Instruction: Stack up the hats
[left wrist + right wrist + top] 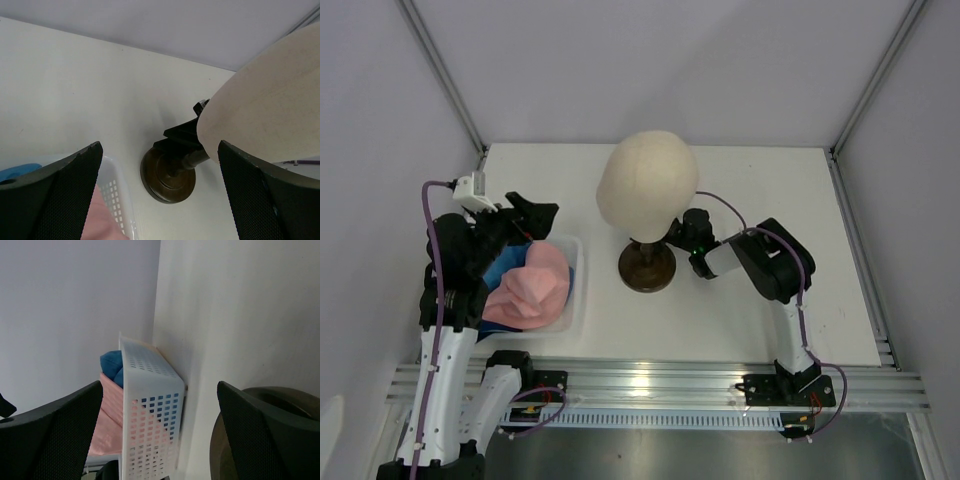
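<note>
Left claw (pixel 523 216) and right claw (pixel 688 234): both wide, empty.
Pulling the soft pink fabric bucket hat (pixel 532 285) could drag the clear perforated plastic tray (pixel 577 300) at the worktop's (pixel 760 300) near-left corner.

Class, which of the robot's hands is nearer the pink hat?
Left. The left hand hangs by the tray holding the pink hat; the right hand is farther off, beside the wooden stand.

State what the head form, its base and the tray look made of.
Head form: matte beige, smooth; fabric-covered or foam, unclear which. Base: dark brown, glossy, ringed; probably turned wood. Tray: whitish rigid plastic, its walls pierced by a grid of holes.
</note>
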